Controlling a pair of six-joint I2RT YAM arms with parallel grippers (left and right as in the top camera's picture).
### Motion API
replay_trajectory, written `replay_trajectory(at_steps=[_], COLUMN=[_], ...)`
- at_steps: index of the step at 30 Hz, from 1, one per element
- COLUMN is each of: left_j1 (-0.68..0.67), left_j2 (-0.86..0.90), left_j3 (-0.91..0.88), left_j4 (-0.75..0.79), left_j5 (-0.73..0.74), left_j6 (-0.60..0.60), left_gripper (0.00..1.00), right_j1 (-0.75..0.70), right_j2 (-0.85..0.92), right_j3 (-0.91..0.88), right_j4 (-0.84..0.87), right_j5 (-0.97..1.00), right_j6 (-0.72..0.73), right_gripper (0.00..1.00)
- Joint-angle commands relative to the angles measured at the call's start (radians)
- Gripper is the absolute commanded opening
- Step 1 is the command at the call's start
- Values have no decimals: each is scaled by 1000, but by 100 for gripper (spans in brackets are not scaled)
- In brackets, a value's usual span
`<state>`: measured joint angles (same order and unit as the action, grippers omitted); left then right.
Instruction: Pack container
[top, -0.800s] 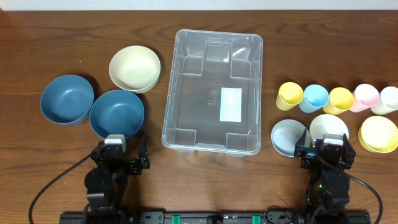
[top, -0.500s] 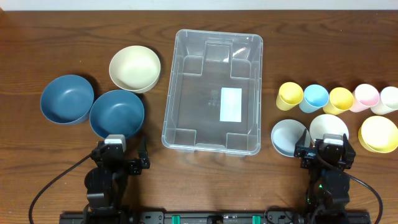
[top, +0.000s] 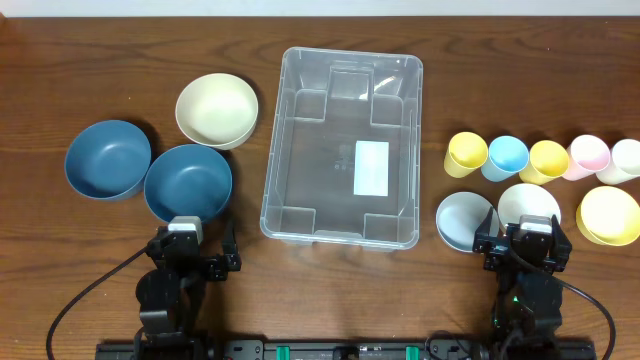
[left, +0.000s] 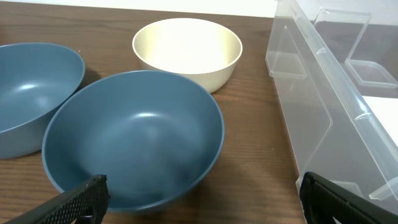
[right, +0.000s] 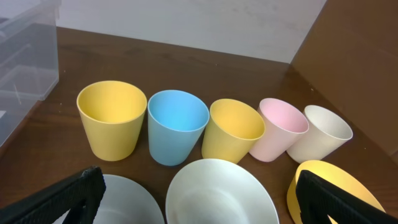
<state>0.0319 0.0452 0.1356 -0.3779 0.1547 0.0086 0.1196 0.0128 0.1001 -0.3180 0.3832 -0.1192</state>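
Note:
The clear plastic container with a white label on its base stands empty at the table's middle; its wall shows in the left wrist view. Left of it are a cream bowl and two blue bowls. Right of it are a row of cups: yellow, blue, yellow, pink, white, and grey, white and yellow bowls. My left gripper is open, empty, just before the near blue bowl. My right gripper is open, empty, over the white bowl.
The table's front edge lies just behind both arms. Bare wood lies between the container and the bowls on each side. The right wrist view shows the container's corner at the far left and a wall beyond the table.

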Motion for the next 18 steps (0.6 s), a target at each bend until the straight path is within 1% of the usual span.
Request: replay_trajectory(at_steps=[1, 8, 10, 14, 18], left_j1=[2, 2, 2, 2, 2], left_j2=[6, 6, 6, 6, 6], left_j3=[-18, -18, -18, -18, -18], left_j4=[-24, -23, -2, -14, -25], left_j5=[17, 17, 17, 19, 74], left_j6=[17, 17, 17, 16, 11], left_gripper=[98, 98, 98, 98, 98], right_j1=[-5, -5, -5, -5, -5], right_j2=[-2, -2, -2, -2, -2], right_j3=[1, 1, 1, 1, 1], right_j4=[-11, -11, -11, -11, -11], right_j5=[20, 20, 20, 20, 20], right_j6=[17, 17, 17, 17, 17], right_gripper=[99, 99, 99, 99, 99])
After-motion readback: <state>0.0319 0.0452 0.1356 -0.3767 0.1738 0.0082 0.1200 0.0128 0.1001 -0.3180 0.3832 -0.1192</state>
